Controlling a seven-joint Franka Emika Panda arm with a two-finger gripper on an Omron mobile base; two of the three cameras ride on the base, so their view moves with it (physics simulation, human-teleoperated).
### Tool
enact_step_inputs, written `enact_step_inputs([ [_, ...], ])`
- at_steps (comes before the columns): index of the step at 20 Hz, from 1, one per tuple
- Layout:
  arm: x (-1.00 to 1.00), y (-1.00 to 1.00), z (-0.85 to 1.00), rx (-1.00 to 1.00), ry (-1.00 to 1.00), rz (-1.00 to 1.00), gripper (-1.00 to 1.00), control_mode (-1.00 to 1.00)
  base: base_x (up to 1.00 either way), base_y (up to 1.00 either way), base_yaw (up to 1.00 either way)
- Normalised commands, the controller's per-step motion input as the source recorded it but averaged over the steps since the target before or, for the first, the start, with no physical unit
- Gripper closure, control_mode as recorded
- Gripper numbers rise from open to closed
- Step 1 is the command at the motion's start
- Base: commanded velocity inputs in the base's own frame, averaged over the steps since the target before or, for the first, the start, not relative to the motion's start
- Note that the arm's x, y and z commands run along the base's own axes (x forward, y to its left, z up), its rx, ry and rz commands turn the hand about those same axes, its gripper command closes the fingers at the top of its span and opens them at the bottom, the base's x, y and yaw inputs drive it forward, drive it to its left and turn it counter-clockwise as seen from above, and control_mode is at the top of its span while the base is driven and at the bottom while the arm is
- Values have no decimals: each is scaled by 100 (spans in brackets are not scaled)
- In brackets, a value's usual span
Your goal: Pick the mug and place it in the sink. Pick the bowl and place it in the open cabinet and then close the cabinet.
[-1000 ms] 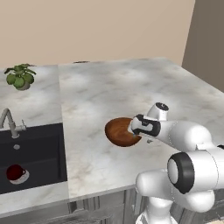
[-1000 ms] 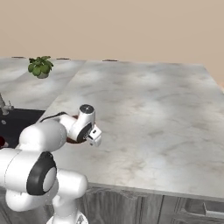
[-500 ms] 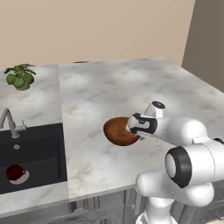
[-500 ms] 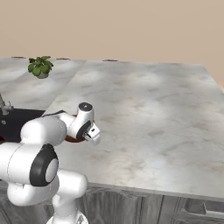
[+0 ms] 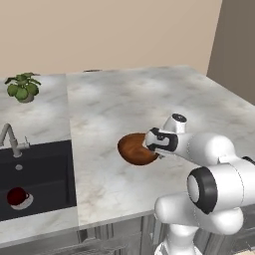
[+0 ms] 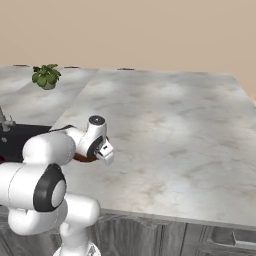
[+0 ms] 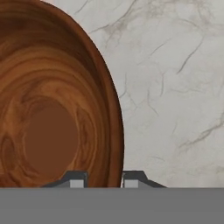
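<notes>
End effector point(image 7: 100, 178) has clamped the bowl point(image 5: 134, 148) rim, plant point(image 5: 22, 86) far.

Brown bowl point(image 5: 135, 148) on counter, red mug point(image 5: 16, 196) in sink point(image 5: 45, 164)

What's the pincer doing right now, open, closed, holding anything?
Pincer: closed on the rim of the bowl, one fingertip inside the rim and one outside.

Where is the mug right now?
In the left base view, the mug sits inside the sink at the lower left, near the front wall, well left of the bowl on the counter.
</notes>
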Motion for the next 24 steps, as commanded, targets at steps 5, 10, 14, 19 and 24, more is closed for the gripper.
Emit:
enact_step_inputs([
  [5, -8, -40, 73, 0, 12, -32, 100, -100, 0, 0, 0],
  [10, -2, -25, 74, 0, 8, -31, 100, -100, 0, 0, 0],
  [14, -18, -9, 70, 10, 1, -11, 100, -100, 0, 0, 0],
  [19, -46, -1, 52, 20, -19, -5, 100, -100, 0, 0, 0],
  [24, -59, 0, 37, 3, -21, -11, 100, -100, 0, 0, 0],
])
